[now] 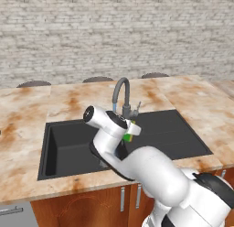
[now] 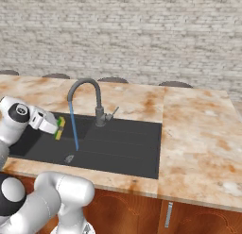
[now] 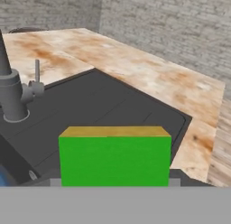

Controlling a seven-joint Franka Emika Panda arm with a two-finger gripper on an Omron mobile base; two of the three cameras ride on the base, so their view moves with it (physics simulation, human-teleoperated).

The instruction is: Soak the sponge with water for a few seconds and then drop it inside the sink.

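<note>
My gripper (image 2: 57, 127) is shut on the sponge (image 2: 61, 127), a bright green block with a yellow face, and holds it above the basin of the black sink (image 2: 123, 143). The water (image 2: 74, 129) falls as a thin blue stream from the grey curved faucet (image 2: 97, 98) toward the round drain (image 2: 69, 158). The sponge hangs just left of the stream, a small gap apart. From the left base, the sponge (image 1: 127, 137) peeks out beside the gripper (image 1: 131, 133), with the water (image 1: 114, 105) behind the arm. In the hand view the fingertips show on both sides of the sponge (image 3: 115, 157).
The flat drainboard (image 3: 103, 105) lies right of the faucet base (image 3: 11, 99) and its lever (image 3: 37, 81). A marbled countertop (image 2: 198, 134) surrounds the sink, with dark stools (image 1: 98, 78) and a brick wall behind it. Wooden cabinet doors (image 1: 91, 208) sit below.
</note>
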